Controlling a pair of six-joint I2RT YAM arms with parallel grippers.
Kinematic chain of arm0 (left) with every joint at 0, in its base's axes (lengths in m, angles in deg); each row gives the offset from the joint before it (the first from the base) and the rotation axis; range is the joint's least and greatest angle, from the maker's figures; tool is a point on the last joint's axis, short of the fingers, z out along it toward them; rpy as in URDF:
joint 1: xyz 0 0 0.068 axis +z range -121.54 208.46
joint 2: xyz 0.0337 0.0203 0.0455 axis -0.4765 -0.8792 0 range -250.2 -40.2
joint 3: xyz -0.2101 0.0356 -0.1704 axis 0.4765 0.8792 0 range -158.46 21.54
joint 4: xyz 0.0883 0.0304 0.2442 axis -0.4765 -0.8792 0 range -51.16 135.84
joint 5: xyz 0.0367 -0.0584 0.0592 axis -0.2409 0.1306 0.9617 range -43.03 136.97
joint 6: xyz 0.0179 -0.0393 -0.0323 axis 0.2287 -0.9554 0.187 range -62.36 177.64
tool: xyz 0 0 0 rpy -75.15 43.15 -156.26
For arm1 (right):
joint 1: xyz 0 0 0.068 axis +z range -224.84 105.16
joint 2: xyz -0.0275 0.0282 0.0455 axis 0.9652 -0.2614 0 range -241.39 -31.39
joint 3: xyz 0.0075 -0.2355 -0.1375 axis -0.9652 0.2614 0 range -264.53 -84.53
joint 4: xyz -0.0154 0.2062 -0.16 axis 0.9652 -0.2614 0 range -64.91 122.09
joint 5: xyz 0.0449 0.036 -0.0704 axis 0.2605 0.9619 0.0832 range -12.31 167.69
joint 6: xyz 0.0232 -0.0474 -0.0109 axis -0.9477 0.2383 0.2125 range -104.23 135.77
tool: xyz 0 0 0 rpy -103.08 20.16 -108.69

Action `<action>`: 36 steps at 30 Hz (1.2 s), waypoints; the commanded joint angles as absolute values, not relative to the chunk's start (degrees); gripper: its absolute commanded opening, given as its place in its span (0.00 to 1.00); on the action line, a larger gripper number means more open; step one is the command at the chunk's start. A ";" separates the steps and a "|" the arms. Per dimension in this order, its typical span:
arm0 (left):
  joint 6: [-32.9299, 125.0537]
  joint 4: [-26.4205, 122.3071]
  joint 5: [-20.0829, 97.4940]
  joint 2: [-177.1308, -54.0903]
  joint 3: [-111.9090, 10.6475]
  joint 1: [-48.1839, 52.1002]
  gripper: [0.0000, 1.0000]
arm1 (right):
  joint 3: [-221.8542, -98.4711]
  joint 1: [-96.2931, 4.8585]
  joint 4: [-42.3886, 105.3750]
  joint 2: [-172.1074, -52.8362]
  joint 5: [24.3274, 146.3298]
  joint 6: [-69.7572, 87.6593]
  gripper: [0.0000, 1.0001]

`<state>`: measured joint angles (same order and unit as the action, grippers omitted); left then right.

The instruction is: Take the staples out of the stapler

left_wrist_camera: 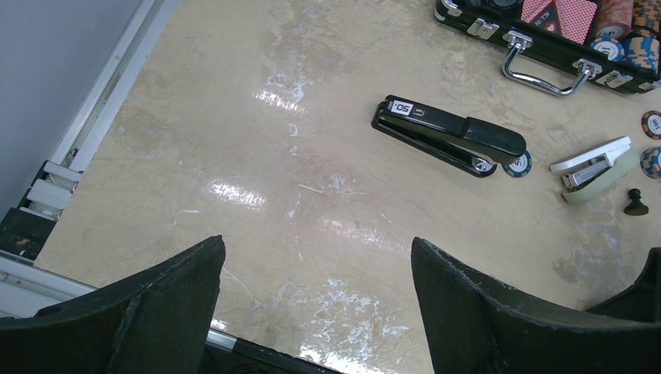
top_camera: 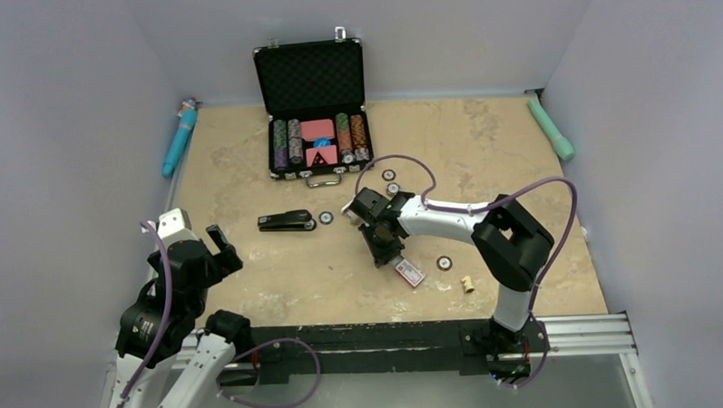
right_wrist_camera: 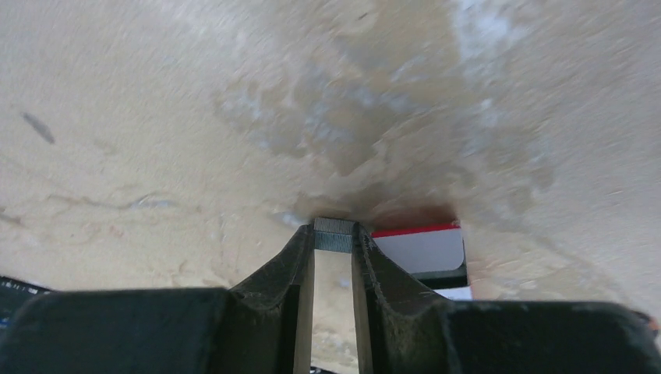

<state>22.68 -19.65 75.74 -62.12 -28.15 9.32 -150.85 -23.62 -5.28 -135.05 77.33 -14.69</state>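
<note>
My right gripper (right_wrist_camera: 334, 238) is shut on the staples (right_wrist_camera: 334, 234), a tiny grey metal strip pinched between the fingertips just above the table. In the top view this gripper (top_camera: 391, 256) points down at mid-table beside a small red-and-white box (top_camera: 410, 273), which also shows behind the fingers as the box (right_wrist_camera: 417, 253). A black stapler (top_camera: 286, 222) lies shut to the left, seen again as the black stapler (left_wrist_camera: 448, 136). A pale white-and-green stapler (left_wrist_camera: 596, 167) lies to its right. My left gripper (left_wrist_camera: 316, 249) stands open and empty at the near left (top_camera: 221, 250).
An open black case (top_camera: 311, 106) of poker chips stands at the back. Loose chips (top_camera: 444, 263) and a small cork-like piece (top_camera: 468, 283) lie near the right arm. A blue cylinder (top_camera: 180, 138) lies along the left wall, a green one (top_camera: 551, 129) along the right.
</note>
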 commanded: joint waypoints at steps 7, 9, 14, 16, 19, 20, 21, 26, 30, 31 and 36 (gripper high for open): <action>22.37 -18.94 76.26 -63.53 -29.34 9.47 0.92 | -158.88 -31.05 -6.53 -134.13 77.17 -4.49 0.00; 22.35 -18.98 76.19 -63.75 -29.36 9.52 0.91 | -160.48 -30.97 -7.74 -132.20 81.29 -3.12 0.00; 22.33 -18.88 75.89 -63.67 -29.44 9.81 0.89 | -160.20 -30.98 -11.54 -126.37 77.29 -7.94 0.00; 22.43 -18.85 75.82 -63.88 -29.39 9.82 0.89 | -158.51 -31.07 -12.87 -124.22 73.81 -11.43 0.00; 22.56 -18.76 75.63 -64.17 -29.36 9.82 0.89 | -154.26 -31.03 -13.44 -120.69 72.83 -17.66 0.00; 22.64 -18.76 75.60 -64.15 -29.40 9.85 0.89 | -152.45 -31.05 -13.16 -119.48 73.27 -19.34 0.00; 22.66 -18.78 75.62 -64.19 -29.43 9.83 0.89 | -150.74 -31.04 -12.55 -118.38 73.83 -20.53 0.00; 22.65 -18.67 75.56 -63.93 -29.41 9.83 0.89 | -145.33 -31.04 -11.78 -116.86 70.73 -25.31 0.00; 22.66 -18.74 75.53 -64.02 -29.37 9.82 0.89 | -145.83 -31.03 -11.13 -118.17 67.92 -26.32 0.00; 22.64 -18.68 75.53 -64.06 -29.40 9.88 0.89 | -146.01 -31.05 -11.18 -118.78 67.16 -26.63 0.00; 22.62 -18.67 75.53 -63.93 -29.31 9.85 0.89 | -144.94 -31.07 -9.58 -120.71 67.04 -27.99 0.00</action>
